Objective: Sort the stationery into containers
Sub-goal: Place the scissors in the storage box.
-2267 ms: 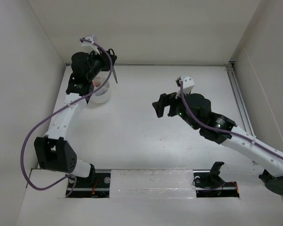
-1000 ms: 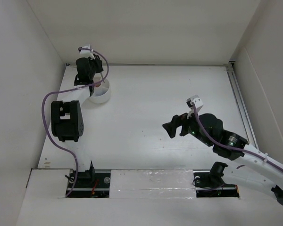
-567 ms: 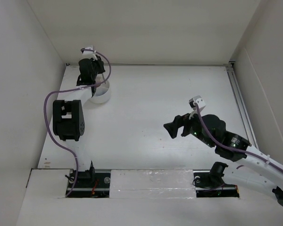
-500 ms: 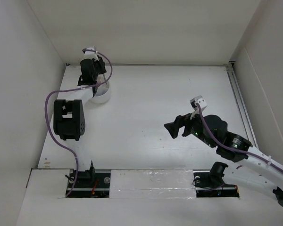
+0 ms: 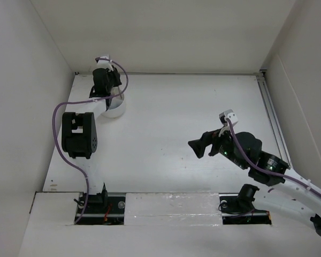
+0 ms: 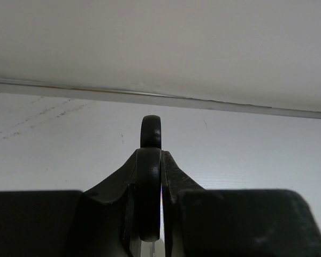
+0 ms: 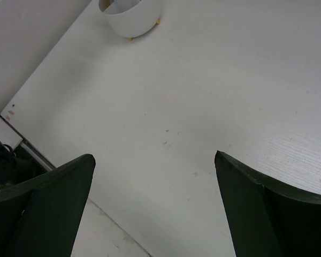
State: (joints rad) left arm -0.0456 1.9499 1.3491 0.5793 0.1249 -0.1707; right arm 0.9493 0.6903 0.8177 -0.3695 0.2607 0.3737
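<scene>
Since the earlier frame the left arm has folded up, with its elbow now raised high over the left side of the table (image 5: 176,118), and its wrist has come to stand above the white tub (image 5: 116,111) in the far-left corner. The right arm has pulled back from the middle toward its own base. The left gripper (image 6: 150,155) is closed on a thin black loop that stands up between the fingers. I judge this to be the handle of the scissors (image 6: 151,131), and a blade shows below the fingers. This means, I think, that the scissors are at the place of delivery but not yet released. What remains is to lower them into a compartment and open the fingers. From the top view I cannot tell which compartment is under the gripper. The right gripper (image 7: 152,160) hangs high over bare table at the near right, pointing toward the tub, with its fingers spread wide and nothing between them. I find no other loose stationery in these views.
</scene>
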